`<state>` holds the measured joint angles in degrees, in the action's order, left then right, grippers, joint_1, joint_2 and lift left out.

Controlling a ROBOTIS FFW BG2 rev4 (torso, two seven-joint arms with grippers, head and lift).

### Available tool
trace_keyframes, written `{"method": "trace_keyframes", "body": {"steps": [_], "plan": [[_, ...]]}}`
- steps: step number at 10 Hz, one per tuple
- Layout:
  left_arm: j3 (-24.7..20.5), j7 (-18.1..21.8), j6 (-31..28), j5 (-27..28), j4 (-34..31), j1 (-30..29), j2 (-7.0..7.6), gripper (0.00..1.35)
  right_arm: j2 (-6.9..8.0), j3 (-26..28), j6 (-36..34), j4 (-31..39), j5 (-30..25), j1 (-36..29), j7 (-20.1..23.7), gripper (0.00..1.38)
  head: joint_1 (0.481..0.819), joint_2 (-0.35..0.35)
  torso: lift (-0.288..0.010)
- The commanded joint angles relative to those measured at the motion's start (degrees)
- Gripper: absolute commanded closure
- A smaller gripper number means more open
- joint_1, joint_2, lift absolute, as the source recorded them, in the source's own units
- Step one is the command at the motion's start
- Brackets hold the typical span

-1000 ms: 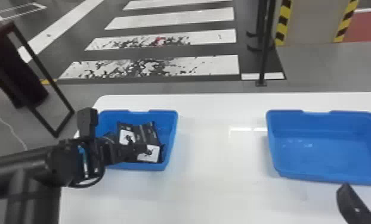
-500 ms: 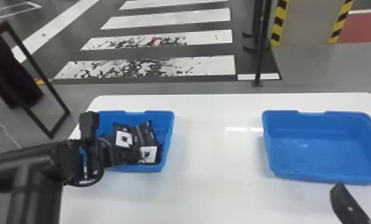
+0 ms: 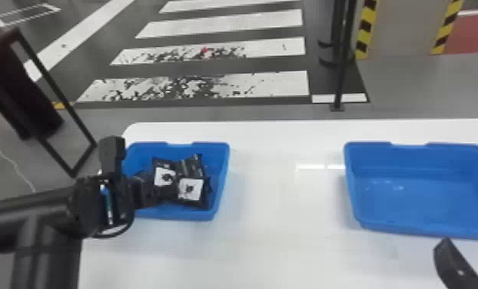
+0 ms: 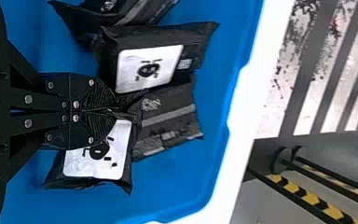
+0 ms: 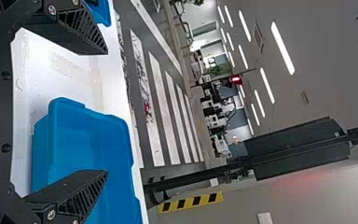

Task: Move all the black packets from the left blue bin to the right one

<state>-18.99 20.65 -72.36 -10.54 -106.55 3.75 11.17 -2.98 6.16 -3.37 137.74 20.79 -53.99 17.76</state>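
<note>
"How far along is the job?"

"Barely started, I'd say. All the packets I'm seeing, at least four, are lying in the left bin [image 3: 217,157], so they're all still needing to go into the right bin [image 3: 426,203]."

"And the claws?"

"The left gripper [image 4: 116,111] is pinching the edge of a labelled packet [image 4: 98,161], its fingers drawn together. The right gripper [image 5: 106,112] is waiting by the right bin, fingers spread wide."

"What's changing?"

"Compared with half a second ago, that packet's white label [image 3: 190,189] is showing higher in the head view, farther from the bin's near rim. It's probably beginning to lift. The right gripper is keeping about the same place."
</note>
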Motion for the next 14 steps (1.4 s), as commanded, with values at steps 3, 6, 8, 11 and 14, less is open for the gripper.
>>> {"method": "trace_keyframes", "body": {"steps": [3, 6, 8, 11, 14], "plan": [[-2.61, 2.03, 0.50, -9.57, -10.94, -6.14, 0.08, 1.21, 0.08, -0.10, -0.70, 0.28, 0.92, 0.13, 0.70, 0.11, 0.695, 0.196, -0.140], [-1.58, 4.22, 5.42, -19.06, -18.54, -13.31, -1.59, 1.21, 0.00, 0.01, -4.08, 0.14, 1.15, 3.65, 4.66, 0.11, 0.695, 0.141, -0.140], [0.48, 4.66, 7.53, -22.37, -22.05, -16.26, -2.29, 1.21, -0.09, -0.10, -7.59, 0.00, 1.72, 7.02, 7.21, 0.11, 0.695, 0.090, -0.140], [3.68, 5.02, 8.52, -26.37, -23.88, -17.11, -2.91, 1.21, -0.09, -0.33, -14.62, -1.26, 2.86, 10.96, 11.34, 0.11, 0.695, 0.050, -0.140], [7.45, 5.28, 9.50, -29.11, -25.01, -16.12, -2.38, 1.21, -0.53, -1.70, -21.09, -0.70, 4.80, 13.91, 13.97, 0.11, 0.695, 0.017, -0.140]]}}
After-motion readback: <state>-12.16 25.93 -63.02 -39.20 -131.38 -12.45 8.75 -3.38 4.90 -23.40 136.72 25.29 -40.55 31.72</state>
